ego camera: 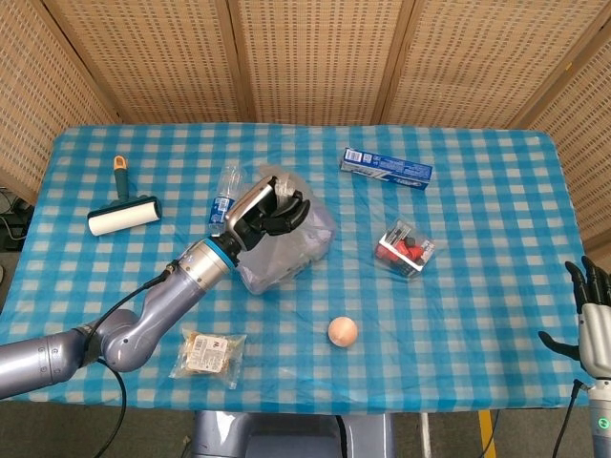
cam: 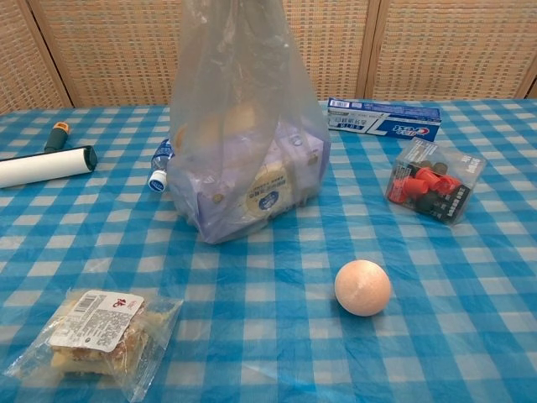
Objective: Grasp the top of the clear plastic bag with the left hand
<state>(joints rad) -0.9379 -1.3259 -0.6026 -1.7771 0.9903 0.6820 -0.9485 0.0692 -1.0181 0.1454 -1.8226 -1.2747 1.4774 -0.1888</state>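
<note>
The clear plastic bag (ego camera: 286, 250) (cam: 243, 126) stands on the checked table left of centre, with a purple pack inside it. In the head view my left hand (ego camera: 267, 212) is above the bag, its fingers curled around the gathered top of the bag. The chest view shows the bag's upper part drawn up and narrowing out of the frame's top edge, so the hand is hidden there. My right hand (ego camera: 592, 315) hangs at the table's right edge, fingers apart and holding nothing.
A water bottle (ego camera: 222, 197) lies just left of the bag. A lint roller (ego camera: 124, 212) is at the far left, a toothpaste box (ego camera: 386, 169) at the back, a clear box of red parts (ego camera: 404, 249) to the right, an orange ball (ego camera: 343, 331) and a snack packet (ego camera: 210, 354) in front.
</note>
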